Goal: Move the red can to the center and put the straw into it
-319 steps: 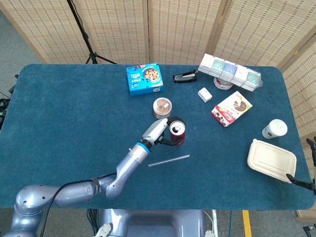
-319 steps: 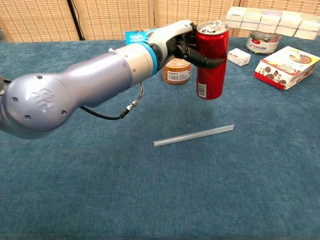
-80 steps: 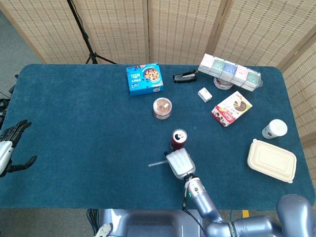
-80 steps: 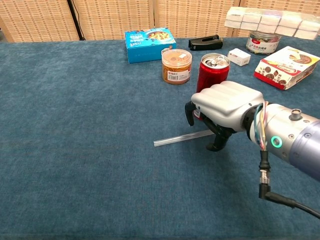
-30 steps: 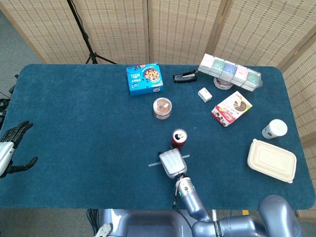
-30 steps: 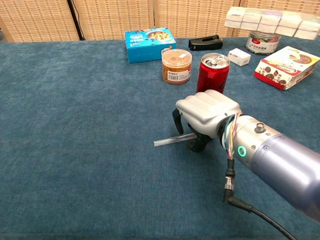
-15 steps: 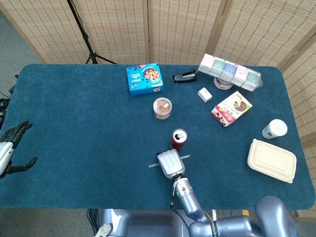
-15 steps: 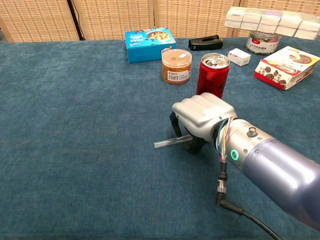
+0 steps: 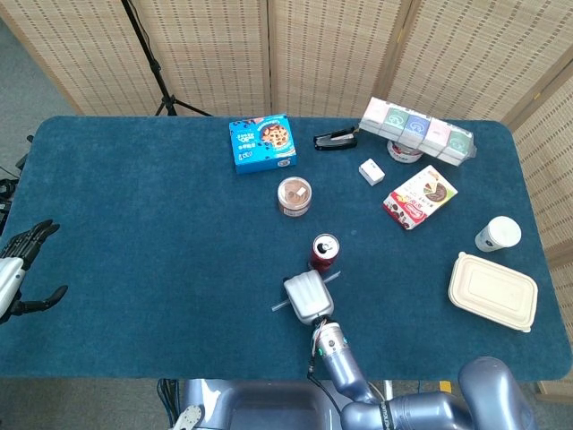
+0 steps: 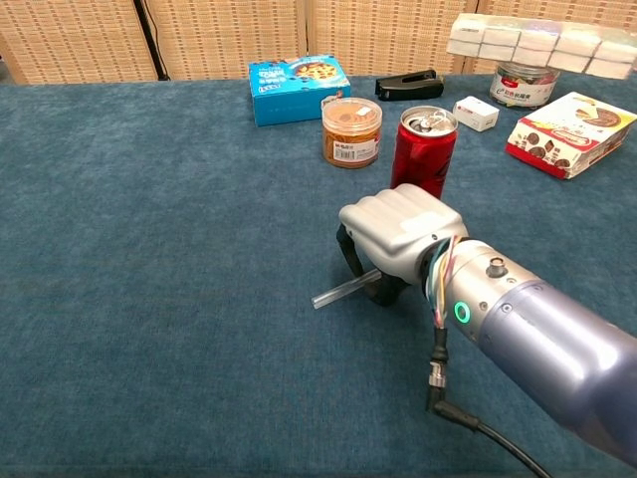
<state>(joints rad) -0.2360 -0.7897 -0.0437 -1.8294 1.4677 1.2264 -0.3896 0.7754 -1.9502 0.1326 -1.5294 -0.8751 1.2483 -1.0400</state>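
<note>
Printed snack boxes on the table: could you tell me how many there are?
2: the blue cookie box at the back centre, and the red-and-white chocolate box to the right; none appears hidden.

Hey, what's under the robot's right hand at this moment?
The clear straw lies under the right hand, its ends poking out on both sides. The hand covers the straw's middle, so the actual grip cannot be seen.

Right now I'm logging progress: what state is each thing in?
red can: upright, top open, no straw in it.
straw: gripped by the right hand, one end tilted up.
left hand: empty, fingers spread, above the table's left side.
orange jar: upright, lid on.
white food box: closed.
</note>
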